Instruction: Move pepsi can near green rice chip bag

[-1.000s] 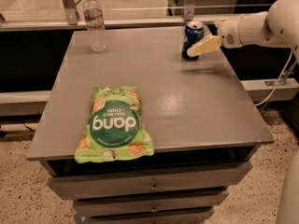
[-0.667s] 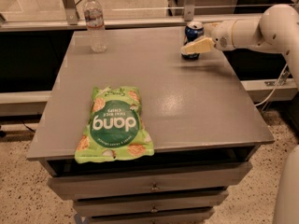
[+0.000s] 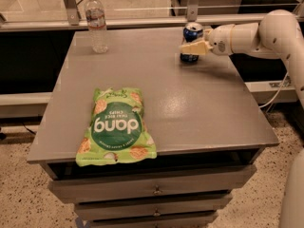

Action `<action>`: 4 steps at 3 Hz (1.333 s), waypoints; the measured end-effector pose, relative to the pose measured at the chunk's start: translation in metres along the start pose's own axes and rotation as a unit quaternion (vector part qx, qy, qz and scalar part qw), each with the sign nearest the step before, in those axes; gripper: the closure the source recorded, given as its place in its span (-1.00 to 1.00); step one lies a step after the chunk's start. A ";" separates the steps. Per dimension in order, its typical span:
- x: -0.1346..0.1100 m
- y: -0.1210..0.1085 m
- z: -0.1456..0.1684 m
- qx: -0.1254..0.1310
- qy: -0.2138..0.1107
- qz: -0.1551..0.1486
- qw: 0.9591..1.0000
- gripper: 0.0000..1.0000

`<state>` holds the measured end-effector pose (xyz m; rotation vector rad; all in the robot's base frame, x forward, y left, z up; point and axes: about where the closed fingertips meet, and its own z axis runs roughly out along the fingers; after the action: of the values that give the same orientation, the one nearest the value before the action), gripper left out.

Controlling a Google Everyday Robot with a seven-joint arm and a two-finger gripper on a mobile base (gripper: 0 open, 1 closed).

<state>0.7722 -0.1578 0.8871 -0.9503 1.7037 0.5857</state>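
Small dark blue can point(image 3: 192, 33), silver top, upright at the far right of the tabletop point(image 3: 199, 108), close to the back edge. Middle crossed by the cream-coloured hand point(image 3: 190, 47), reaching in from the right at can height; only top and base visible. Flat light-green chip bag point(image 3: 116, 126), lying face up at the near left, top end at the front edge. Large dark-green circle with white "dang", upside down from this view, pictured chips around it. Well apart from the can, diagonally across.
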 end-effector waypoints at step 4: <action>-0.021 0.085 0.000 -0.102 -0.021 -0.032 0.994 1.00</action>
<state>0.7048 -0.1032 0.9013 -1.1249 1.5906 0.7439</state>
